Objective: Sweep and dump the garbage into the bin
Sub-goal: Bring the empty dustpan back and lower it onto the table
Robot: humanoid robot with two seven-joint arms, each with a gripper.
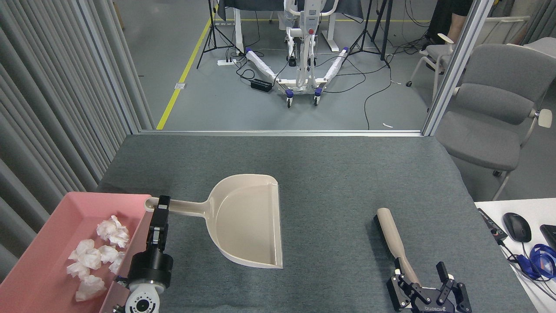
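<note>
My left gripper point(163, 204) clamps the dustpan point(247, 221) handle beside the bin point(52, 204); my right gripper point(428, 284) gapes wide around the brush point(393, 237) handle.

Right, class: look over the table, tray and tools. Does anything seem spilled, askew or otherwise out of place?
Nothing stands out. The tissue wads all lie inside the pink tray; none are on the grey table. The empty dustpan is held by the left claw, and the brush lies flat by the open right claw.
</note>
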